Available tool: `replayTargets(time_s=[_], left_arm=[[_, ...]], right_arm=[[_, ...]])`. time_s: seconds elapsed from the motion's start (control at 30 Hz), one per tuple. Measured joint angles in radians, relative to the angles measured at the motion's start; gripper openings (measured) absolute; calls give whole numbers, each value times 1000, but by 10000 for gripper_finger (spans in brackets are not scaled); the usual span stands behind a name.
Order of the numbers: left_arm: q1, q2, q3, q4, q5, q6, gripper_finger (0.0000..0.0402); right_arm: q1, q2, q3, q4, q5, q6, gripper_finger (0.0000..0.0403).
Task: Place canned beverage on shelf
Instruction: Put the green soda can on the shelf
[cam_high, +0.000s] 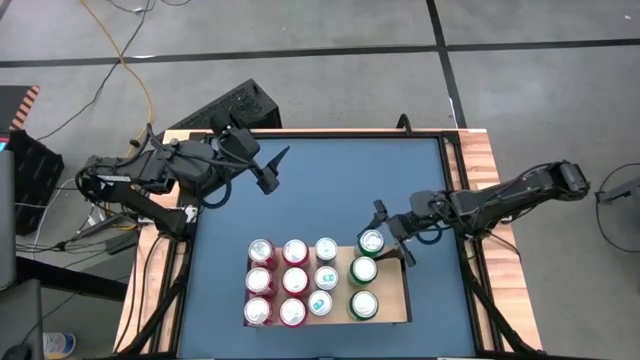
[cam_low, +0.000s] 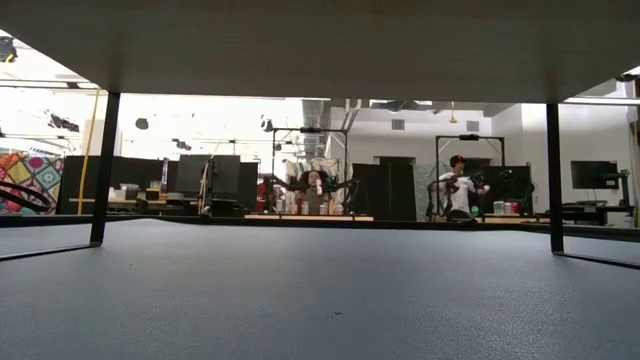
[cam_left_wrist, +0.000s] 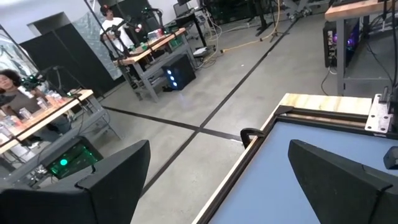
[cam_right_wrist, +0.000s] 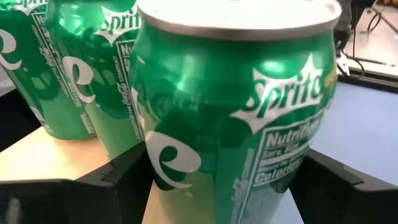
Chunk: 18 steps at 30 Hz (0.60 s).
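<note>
low view: the shelf's dark underside (cam_low: 320, 45) fills the top; no arm or can shows on the table. right wrist view: nearest green can (cam_right_wrist: 233, 106) cut off at top and bottom edges, hiding most of the shelf (cam_right_wrist: 56, 158). high view: can labels too small to read.

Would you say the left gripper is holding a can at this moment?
No; the left gripper hangs open and empty over the table's far left corner, away from the cans on the shelf.
</note>
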Motion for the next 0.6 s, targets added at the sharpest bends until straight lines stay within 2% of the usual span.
replayTargets(time_s=[0.17, 0.4, 0.6], left_arm=[[0, 0, 0, -8, 0, 0, 368], [0, 0, 0, -11, -1, 17, 368], [0, 0, 0, -9, -7, 17, 368]], right_arm=[[11, 0, 53, -95, 6, 0, 321], [32, -1, 185, -459, 7, 39, 321], [86, -1, 253, -600, 6, 23, 321]])
